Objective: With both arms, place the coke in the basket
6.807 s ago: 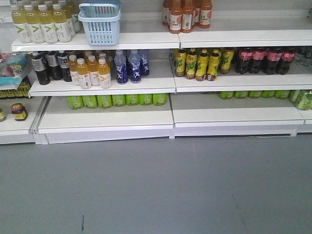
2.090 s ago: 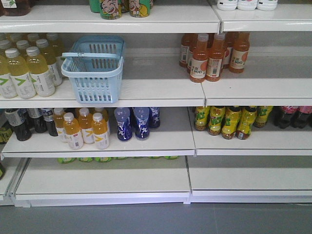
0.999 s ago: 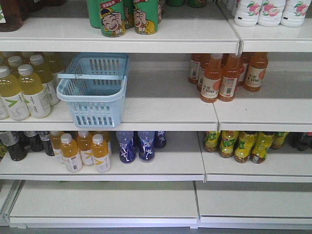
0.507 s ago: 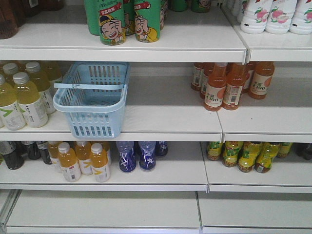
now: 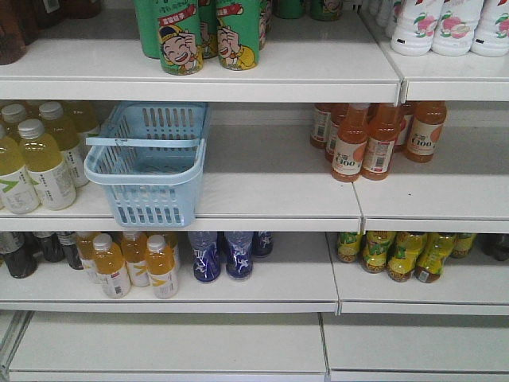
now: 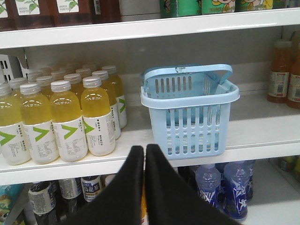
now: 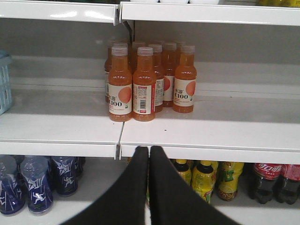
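The light blue slotted basket stands on the middle shelf, left of centre, its handle lying across the top. From the left wrist it shows as the basket just ahead and to the right of my left gripper, which is shut and holds nothing. My right gripper is also shut and holds nothing, level with the shelf edge in front of the orange juice bottles. An edge of the basket shows at the far left of the right wrist view. The coke shows at the lower right of the right wrist view, on the shelf below.
Yellow drink bottles stand close to the basket's left. Below are blue bottles, yellow-green bottles and dark-filled red-label cola bottles in a row. Green cans sit on the upper shelf.
The front view has risen and closed in on the shelves; the floor is gone and the basket's shelf now sits mid-frame. Over the last half second the scene barely shifts.
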Robot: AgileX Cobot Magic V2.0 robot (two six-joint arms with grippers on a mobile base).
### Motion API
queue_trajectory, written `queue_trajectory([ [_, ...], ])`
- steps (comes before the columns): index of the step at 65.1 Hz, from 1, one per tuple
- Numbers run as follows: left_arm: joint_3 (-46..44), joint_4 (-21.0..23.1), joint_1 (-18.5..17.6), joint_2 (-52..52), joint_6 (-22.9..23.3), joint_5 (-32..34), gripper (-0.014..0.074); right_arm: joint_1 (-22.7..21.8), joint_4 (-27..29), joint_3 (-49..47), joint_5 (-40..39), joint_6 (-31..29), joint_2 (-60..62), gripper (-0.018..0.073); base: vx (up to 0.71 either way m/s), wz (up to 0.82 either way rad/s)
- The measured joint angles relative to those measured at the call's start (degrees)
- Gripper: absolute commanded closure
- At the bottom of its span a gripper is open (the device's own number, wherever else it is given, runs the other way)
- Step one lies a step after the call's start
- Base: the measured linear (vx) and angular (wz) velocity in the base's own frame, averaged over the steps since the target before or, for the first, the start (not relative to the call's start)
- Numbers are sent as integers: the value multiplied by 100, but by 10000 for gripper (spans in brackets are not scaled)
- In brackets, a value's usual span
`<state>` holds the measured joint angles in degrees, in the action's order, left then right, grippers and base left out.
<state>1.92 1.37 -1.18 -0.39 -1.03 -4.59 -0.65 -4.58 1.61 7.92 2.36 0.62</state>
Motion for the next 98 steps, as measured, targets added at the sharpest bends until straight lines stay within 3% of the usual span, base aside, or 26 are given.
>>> queue_trajectory([
  [52,0,0,0,0,10,215,602,0,0,0,0,0,0,568,0,0],
  [58,-21,75,0,0,251,510,602,0,0,0,0,0,0,568,0,0],
  [64,-353,150,0,52,490,342,602,0,0,0,0,0,0,568,0,0],
  [80,-1807,166,0,1576,577,-8,602,0,0,0,0,0,0,568,0,0],
  [98,-2019,167,0,2947,596,59,602,0,0,0,0,0,0,568,0,0],
])
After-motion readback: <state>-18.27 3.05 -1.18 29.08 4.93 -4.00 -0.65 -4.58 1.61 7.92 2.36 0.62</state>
